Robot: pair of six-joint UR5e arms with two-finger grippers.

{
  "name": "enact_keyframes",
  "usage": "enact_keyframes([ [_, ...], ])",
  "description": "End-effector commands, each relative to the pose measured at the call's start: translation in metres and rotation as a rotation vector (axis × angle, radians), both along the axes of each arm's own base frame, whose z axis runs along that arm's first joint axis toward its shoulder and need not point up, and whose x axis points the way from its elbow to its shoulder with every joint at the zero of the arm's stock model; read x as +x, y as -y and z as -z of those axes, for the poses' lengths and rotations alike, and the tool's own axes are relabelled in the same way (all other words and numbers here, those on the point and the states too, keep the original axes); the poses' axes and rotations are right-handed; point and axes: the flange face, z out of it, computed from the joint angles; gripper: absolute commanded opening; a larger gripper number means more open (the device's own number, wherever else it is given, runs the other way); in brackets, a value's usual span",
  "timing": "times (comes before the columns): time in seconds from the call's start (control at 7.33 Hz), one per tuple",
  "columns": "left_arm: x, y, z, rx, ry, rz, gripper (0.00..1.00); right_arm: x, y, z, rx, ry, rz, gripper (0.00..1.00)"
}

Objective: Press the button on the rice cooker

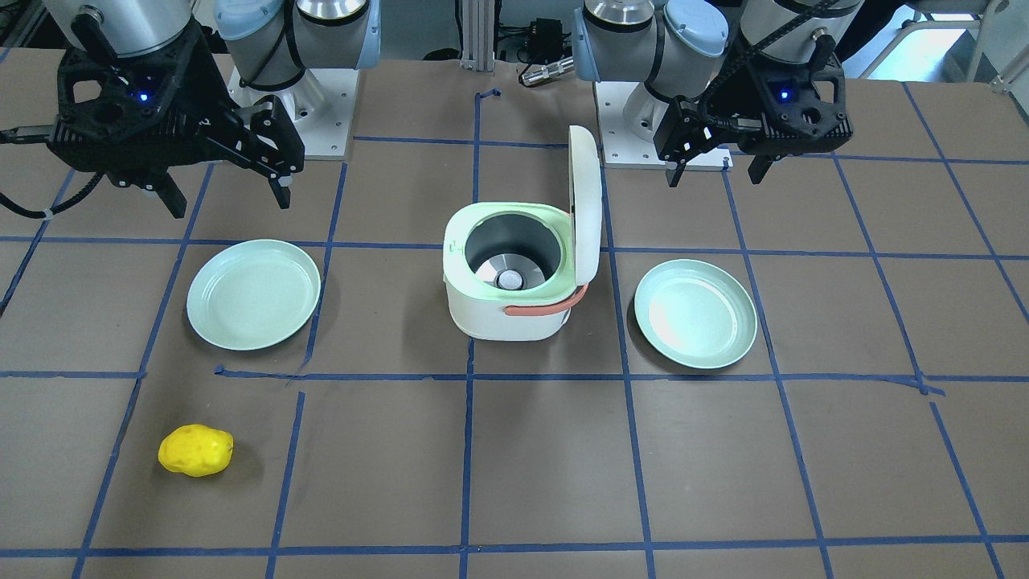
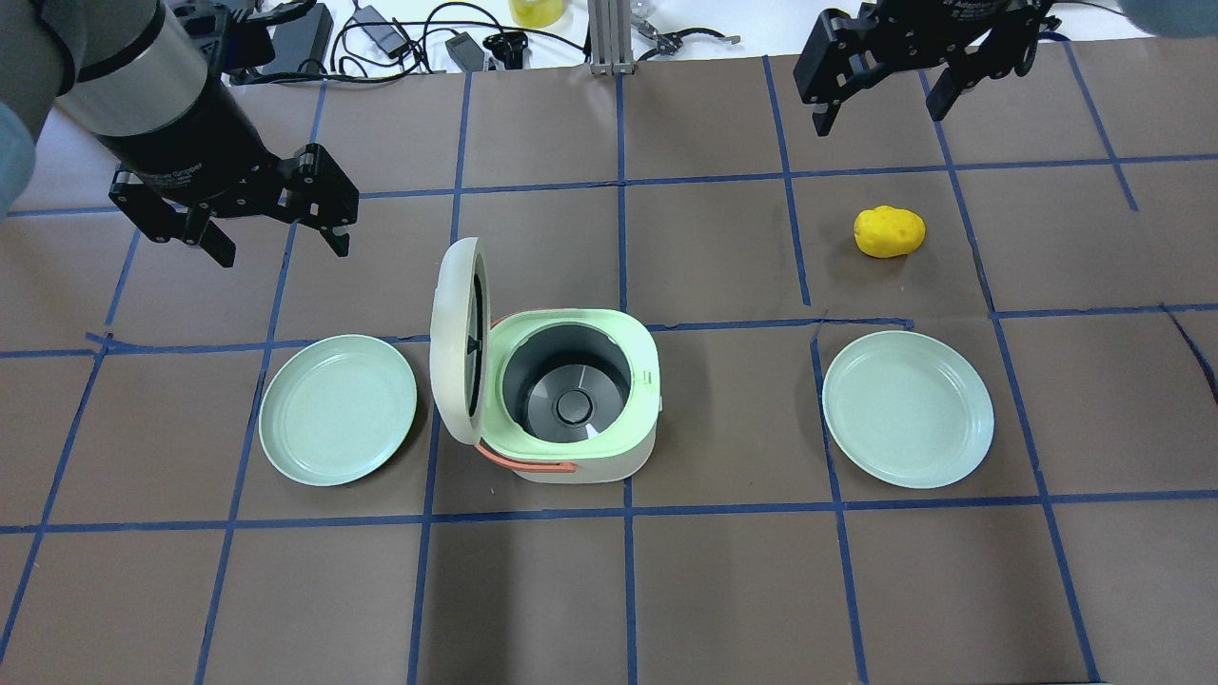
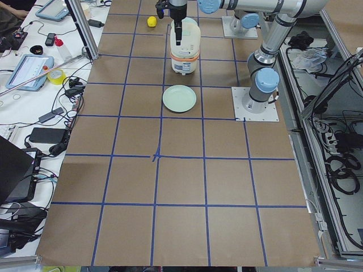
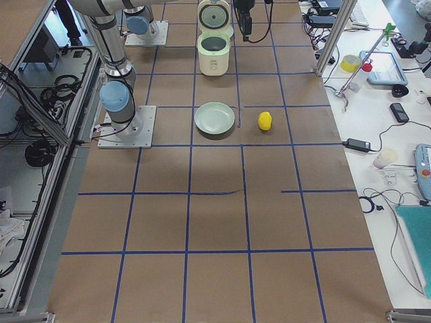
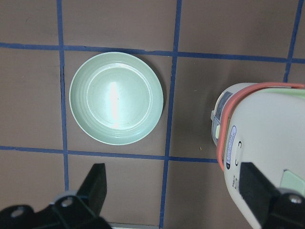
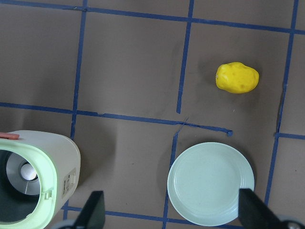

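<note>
The white and pale green rice cooker [image 2: 643, 447] stands mid-table with its lid [image 2: 452, 342] swung open, so the empty inner pot shows. It also shows in the front view [image 1: 514, 314]. A small control panel [image 6: 70, 180] sits on its side wall in the right wrist view. My left gripper [image 2: 276, 228] is open and empty, hovering behind and to the left of the cooker, which shows from the lid side in the left wrist view [image 5: 267, 143]. My right gripper [image 2: 880, 100] is open and empty, high at the far right, well away from the cooker.
A pale green plate [image 2: 338, 409] lies left of the cooker and another [image 2: 909, 409] lies to its right. A yellow potato-like object [image 2: 889, 231] lies beyond the right plate. Cables and gear line the far table edge.
</note>
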Motion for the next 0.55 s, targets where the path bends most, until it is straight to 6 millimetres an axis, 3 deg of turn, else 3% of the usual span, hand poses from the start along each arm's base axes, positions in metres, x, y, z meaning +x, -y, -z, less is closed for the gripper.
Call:
enact_keyframes([
  [0.0, 0.0, 0.0, 0.0, 0.0, 0.0, 0.0, 1.0, -0.001, 0.001, 0.0054, 0.004, -0.004, 0.012, 1.0],
  [0.41, 0.0, 0.0, 0.0, 0.0, 0.0, -0.001, 1.0, -0.0013, 0.0005, 0.0121, 0.016, -0.007, 0.018, 1.0],
])
